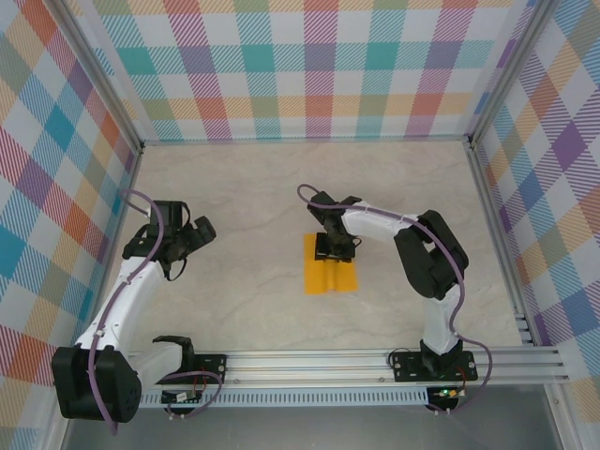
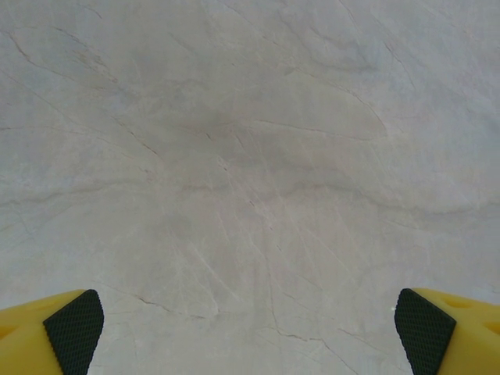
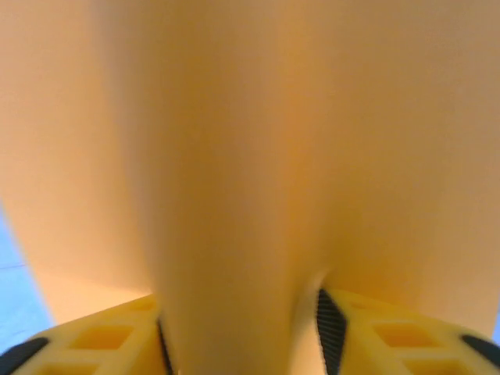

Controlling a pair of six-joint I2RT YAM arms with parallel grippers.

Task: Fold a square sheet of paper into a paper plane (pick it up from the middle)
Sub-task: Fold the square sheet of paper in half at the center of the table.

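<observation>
The square sheet of paper [image 1: 330, 277], orange-yellow, lies on the table in the middle of the top view. My right gripper [image 1: 335, 251] is down on its far half. In the right wrist view the paper [image 3: 234, 156] bulges up as a rounded ridge between the fingers, and the black pad [image 3: 330, 320] presses its side, so my right gripper [image 3: 242, 332] is half open, closing on that ridge. My left gripper [image 1: 192, 234] hovers at the left, well apart from the sheet. Seen from the left wrist, my left gripper [image 2: 250, 328] stands wide open over bare table. There is no paper plane yet.
The pale marble-patterned tabletop [image 1: 244, 187] is walled by checked panels [image 1: 309, 66] at the back and both sides. An aluminium rail [image 1: 375, 361] with the arm bases runs along the near edge.
</observation>
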